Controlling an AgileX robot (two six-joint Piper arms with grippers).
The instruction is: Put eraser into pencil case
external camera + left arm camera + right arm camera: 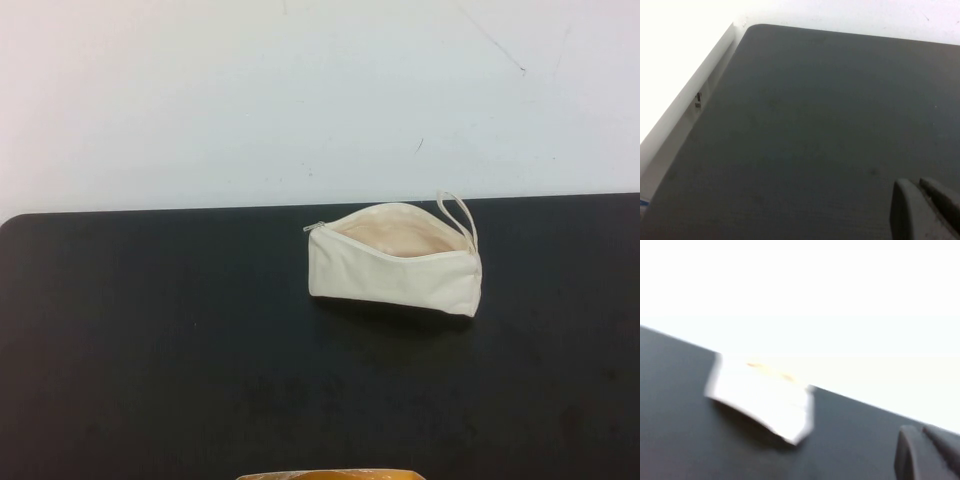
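Observation:
The pencil case (395,258) is a cream-white zip pouch lying on the black mat (150,340), right of centre near the mat's far edge. Its zip gapes open, showing the peach lining, and its loop strap (460,212) is at the right end. It also shows blurred in the right wrist view (760,395). The eraser is not in view in any frame. Neither arm shows in the high view. My left gripper (917,184) is shut and empty over bare mat. My right gripper (919,431) is shut and empty, well apart from the pouch.
The black mat lies in front of a white wall. An orange-yellow object (330,474) pokes in at the near edge of the high view. A small metal piece (698,100) sits on the white surface beside the mat's corner.

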